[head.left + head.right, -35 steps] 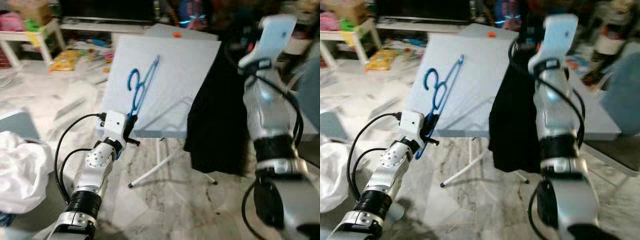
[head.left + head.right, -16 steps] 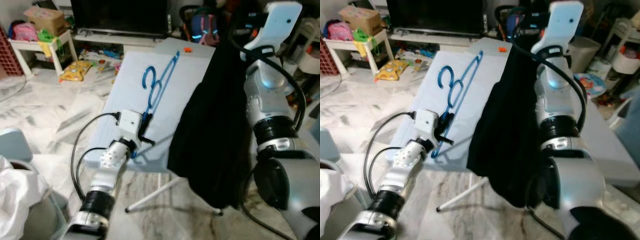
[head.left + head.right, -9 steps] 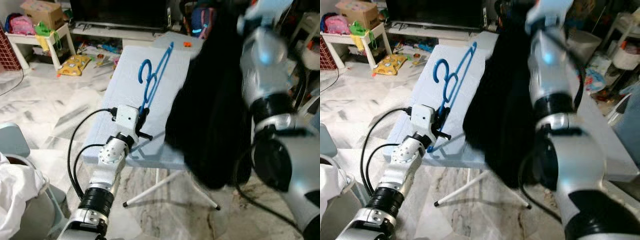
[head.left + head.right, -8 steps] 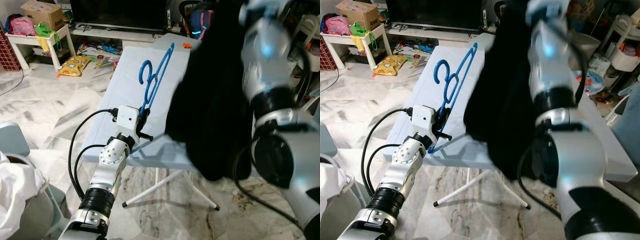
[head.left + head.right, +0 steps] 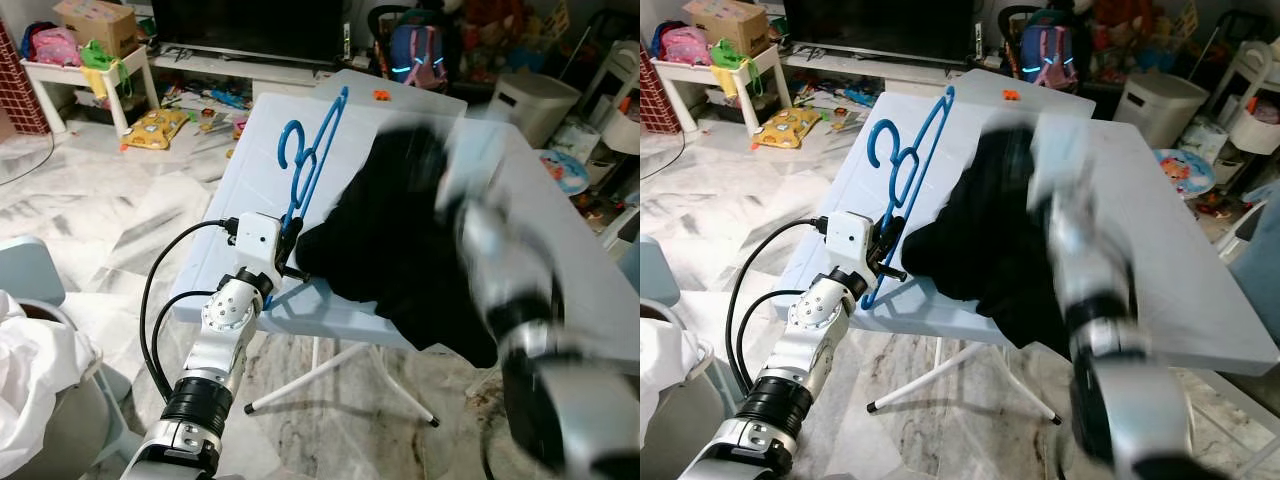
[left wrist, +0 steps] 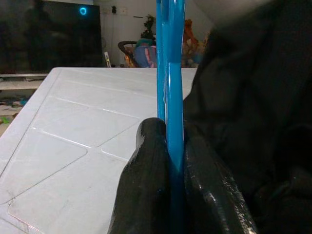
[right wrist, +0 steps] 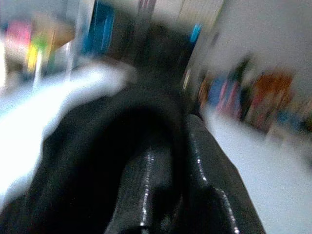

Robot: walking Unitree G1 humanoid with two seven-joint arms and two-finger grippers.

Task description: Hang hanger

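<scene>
Head view: left gripper (image 5: 284, 250) clamped the blue hanger (image 5: 312, 140) at its lower end, hanger standing up over the white table (image 5: 1200, 250); black garment (image 5: 400, 250) lay just beside it. Left wrist: both fingers (image 6: 146, 195) pinched the hanger bar. Right wrist: blurred, right gripper (image 7: 180, 161) probably gripped black cloth.

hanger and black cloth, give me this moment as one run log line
left hand: shut on hanger, upright over table | right hand: shut on black cloth, blurred | cloth on table, not on hanger
</scene>
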